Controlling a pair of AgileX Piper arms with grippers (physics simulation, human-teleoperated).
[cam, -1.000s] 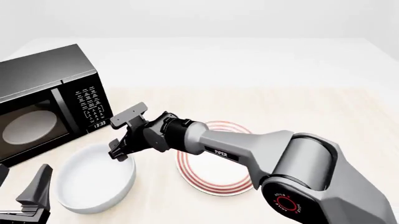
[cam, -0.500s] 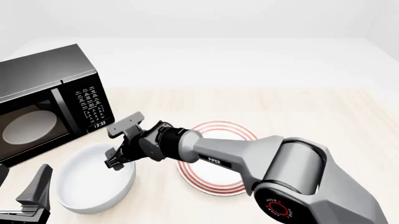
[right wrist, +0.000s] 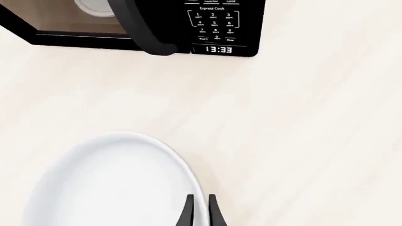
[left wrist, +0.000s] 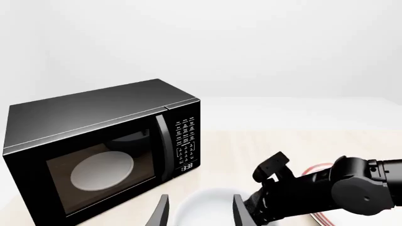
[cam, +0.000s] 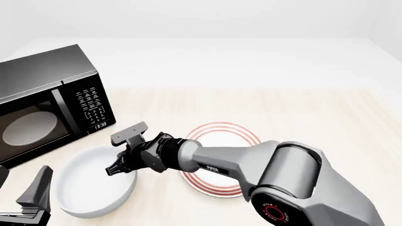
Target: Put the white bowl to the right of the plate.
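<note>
The white bowl (cam: 88, 186) sits on the table at the front left, in front of the microwave. The plate (cam: 219, 135), flat with red rings, lies just right of it, partly under my right arm. My right gripper (cam: 116, 168) reaches across the plate to the bowl's right rim. In the right wrist view its fingers (right wrist: 188, 214) stand close together astride the rim of the bowl (right wrist: 113, 188), one inside and one outside. My left gripper (cam: 30, 201) rests open at the front left edge, short of the bowl (left wrist: 207, 207), holding nothing.
A black microwave (cam: 47, 108) with its door shut stands at the back left, close behind the bowl; it also fills much of the left wrist view as the microwave (left wrist: 100, 150). Bare table stretches to the right of the plate (cam: 326, 127).
My right gripper has dropped and shifted slightly left, from above the bowl's right rim down onto it. The bowl, plate and left arm have stayed put.
</note>
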